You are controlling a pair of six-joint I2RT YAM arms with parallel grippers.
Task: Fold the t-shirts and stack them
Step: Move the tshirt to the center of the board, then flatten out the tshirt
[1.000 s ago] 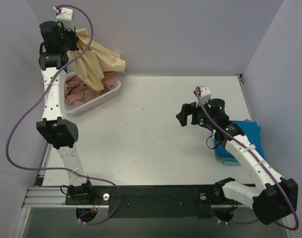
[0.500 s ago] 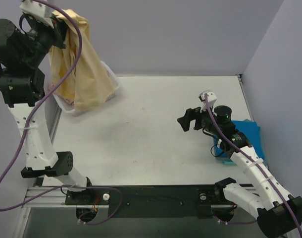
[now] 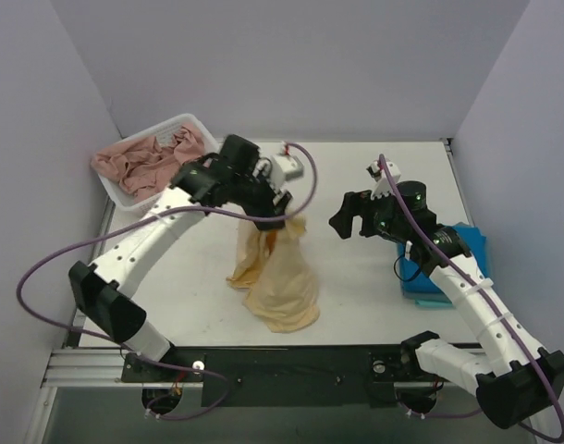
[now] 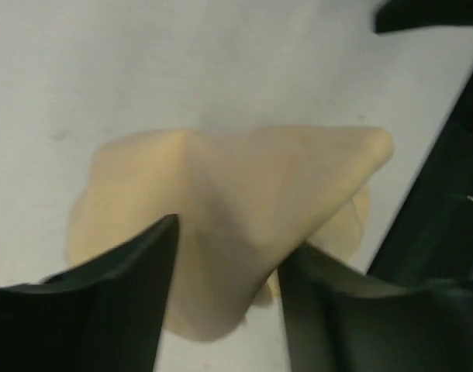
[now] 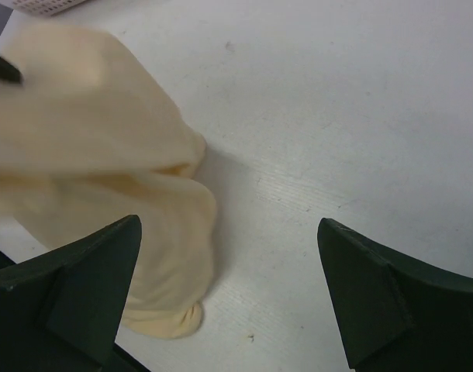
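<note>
Matte white table (image 3: 374, 171), limp yellow-peach shirt (image 3: 280, 277) draped from left end effector (image 4: 227, 248)

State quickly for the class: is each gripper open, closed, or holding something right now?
Left gripper: partly open, holding the yellow-peach t-shirt by a bunched fold.
Right gripper: open, holding nothing.

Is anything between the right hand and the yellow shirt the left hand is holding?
Nothing visible. Only table surface lies between the open right hand and the yellow shirt, which hangs from the left hand.
</note>
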